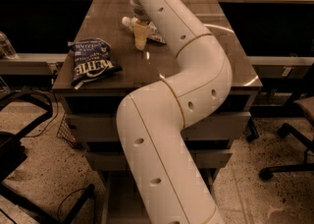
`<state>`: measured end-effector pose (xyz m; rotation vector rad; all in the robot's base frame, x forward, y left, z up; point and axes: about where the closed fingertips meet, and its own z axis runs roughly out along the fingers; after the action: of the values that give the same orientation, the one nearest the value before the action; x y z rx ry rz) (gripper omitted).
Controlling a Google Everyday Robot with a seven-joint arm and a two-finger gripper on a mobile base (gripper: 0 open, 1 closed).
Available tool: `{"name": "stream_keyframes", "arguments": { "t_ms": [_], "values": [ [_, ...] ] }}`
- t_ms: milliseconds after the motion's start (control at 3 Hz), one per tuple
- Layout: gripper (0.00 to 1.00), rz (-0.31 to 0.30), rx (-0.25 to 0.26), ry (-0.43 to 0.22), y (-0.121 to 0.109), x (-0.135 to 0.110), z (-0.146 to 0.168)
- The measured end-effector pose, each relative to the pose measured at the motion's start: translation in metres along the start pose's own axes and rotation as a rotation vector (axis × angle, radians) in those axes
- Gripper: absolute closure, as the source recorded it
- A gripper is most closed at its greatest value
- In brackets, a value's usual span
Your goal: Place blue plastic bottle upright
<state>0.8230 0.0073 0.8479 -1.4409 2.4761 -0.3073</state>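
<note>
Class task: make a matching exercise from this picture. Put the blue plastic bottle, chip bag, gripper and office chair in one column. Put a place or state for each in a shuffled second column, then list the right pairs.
Column one
1. blue plastic bottle
2. chip bag
3. gripper
4. office chair

Column two
A. on the floor at the picture's right, beside the table
B. lying on its side toward the back of the table
C. pointing down, with its fingers astride the bottle
D. lying flat near the table's front left corner

Pairs: 1-B, 2-D, 3-C, 4-A
</note>
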Motion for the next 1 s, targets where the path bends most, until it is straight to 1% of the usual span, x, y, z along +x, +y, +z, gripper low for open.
{"name": "stream_keyframes", "arguments": {
  "t_ms": [333,1000],
  "values": [
    [0.44,-0.012,0.008,-0.009,-0.001,-0.002,-0.005],
    [0.92,-0.013,0.03,-0.041,-0.007,-0.013,0.004]
  ]
}}
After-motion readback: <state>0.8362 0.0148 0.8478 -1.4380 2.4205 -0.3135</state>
